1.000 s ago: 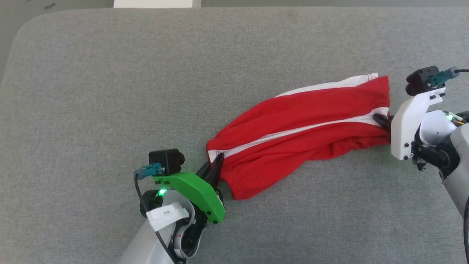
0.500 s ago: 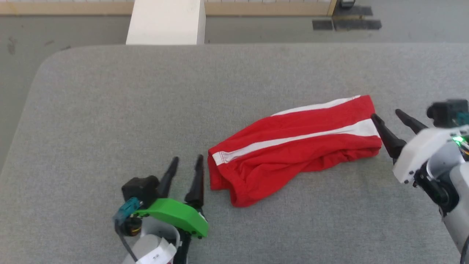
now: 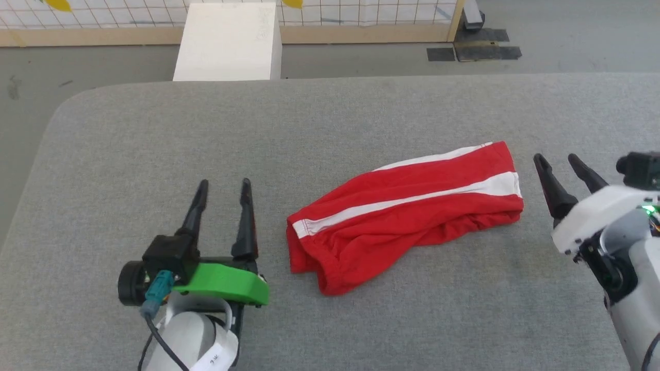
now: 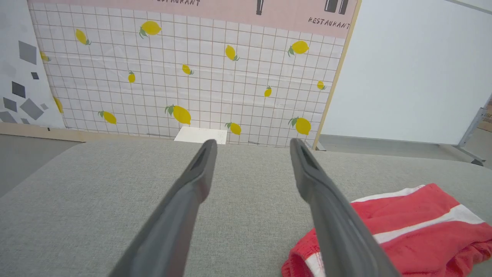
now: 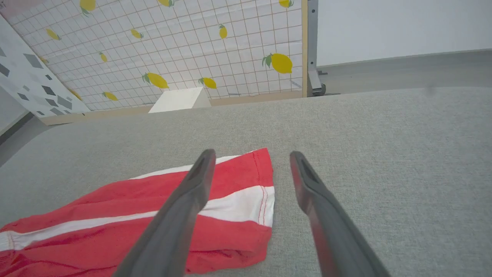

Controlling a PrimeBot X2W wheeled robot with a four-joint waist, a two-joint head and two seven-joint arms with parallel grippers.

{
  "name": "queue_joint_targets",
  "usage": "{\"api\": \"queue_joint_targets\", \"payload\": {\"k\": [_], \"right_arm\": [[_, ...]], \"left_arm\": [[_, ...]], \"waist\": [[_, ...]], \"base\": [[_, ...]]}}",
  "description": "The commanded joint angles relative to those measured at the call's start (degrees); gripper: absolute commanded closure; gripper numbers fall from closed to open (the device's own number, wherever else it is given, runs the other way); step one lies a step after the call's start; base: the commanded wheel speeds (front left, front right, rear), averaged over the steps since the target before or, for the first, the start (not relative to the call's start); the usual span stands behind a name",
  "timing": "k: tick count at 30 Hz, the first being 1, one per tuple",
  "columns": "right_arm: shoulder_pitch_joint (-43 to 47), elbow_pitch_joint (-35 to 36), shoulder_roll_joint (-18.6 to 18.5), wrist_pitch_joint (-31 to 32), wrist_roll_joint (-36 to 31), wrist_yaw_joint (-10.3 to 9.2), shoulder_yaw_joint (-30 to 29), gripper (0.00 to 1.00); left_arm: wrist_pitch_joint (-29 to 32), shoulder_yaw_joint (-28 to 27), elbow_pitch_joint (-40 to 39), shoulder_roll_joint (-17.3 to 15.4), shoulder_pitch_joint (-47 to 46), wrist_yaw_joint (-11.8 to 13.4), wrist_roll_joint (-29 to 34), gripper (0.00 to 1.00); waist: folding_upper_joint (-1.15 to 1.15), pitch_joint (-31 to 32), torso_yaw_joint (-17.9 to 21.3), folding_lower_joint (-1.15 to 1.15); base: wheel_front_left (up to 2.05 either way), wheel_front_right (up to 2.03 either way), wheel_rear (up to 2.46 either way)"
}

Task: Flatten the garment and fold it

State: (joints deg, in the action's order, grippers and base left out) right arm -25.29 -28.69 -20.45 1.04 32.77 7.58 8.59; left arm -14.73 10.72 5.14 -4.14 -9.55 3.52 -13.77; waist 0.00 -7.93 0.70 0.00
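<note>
In front of you the shorts (image 3: 407,211) lie on the table (image 3: 330,113), a little right of its middle, slanting from near left to far right. Your left gripper (image 3: 224,182) is just beside their left end and your right gripper (image 3: 555,157) just beside their right end, both apart from them. Behind the table's far edge a box (image 3: 227,44) stands on the floor (image 3: 567,41), left of centre, with a wall panel (image 3: 361,10) behind it.
</note>
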Motion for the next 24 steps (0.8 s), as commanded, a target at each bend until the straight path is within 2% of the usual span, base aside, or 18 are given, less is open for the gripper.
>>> {"api": "queue_joint_targets", "payload": {"k": [1,3,4,6,18,24], "right_arm": [[-1.9,-1.1,0.9,0.9,0.4,-0.09,-0.4,0.00],[-3.9,-3.8,1.7,2.9,0.8,-0.09,-1.0,0.00],[-7.1,-8.5,2.9,6.9,1.5,-0.09,-1.5,0.00],[-9.3,-11.7,3.2,9.3,1.2,-0.09,-1.8,0.00],[-21.4,-30.1,4.9,22.4,-3.4,-0.09,-6.6,0.00],[-22.9,-33.5,7.2,31.2,-3.8,-0.09,-5.2,0.00]], "left_arm": [[-0.3,-1.2,-0.4,0.3,0.7,-0.4,0.8,0.00],[-0.3,-2.7,-0.7,0.8,0.9,-0.6,1.4,0.00],[-0.3,-4.5,-1.2,1.1,1.1,-1.0,1.6,0.00],[-0.3,-5.3,-1.5,1.2,1.2,-1.0,1.6,0.00],[-0.3,-3.7,-4.0,1.2,-0.7,0.7,0.7,0.00],[-0.3,-3.4,-4.3,1.3,-0.5,1.3,0.4,0.00]], "waist": [[0.00,-0.4,0.2,0.00],[0.00,-1.1,0.2,0.00],[0.00,-2.1,-0.3,0.00],[0.00,-2.9,-0.8,0.00],[0.00,-8.0,-3.5,0.00],[0.00,-8.3,-4.2,0.00]], "base": [[0.00,0.00,0.00],[0.00,0.00,0.00],[0.00,0.00,0.00],[0.00,0.00,0.00],[0.00,0.00,0.00],[0.00,0.00,0.00]]}}
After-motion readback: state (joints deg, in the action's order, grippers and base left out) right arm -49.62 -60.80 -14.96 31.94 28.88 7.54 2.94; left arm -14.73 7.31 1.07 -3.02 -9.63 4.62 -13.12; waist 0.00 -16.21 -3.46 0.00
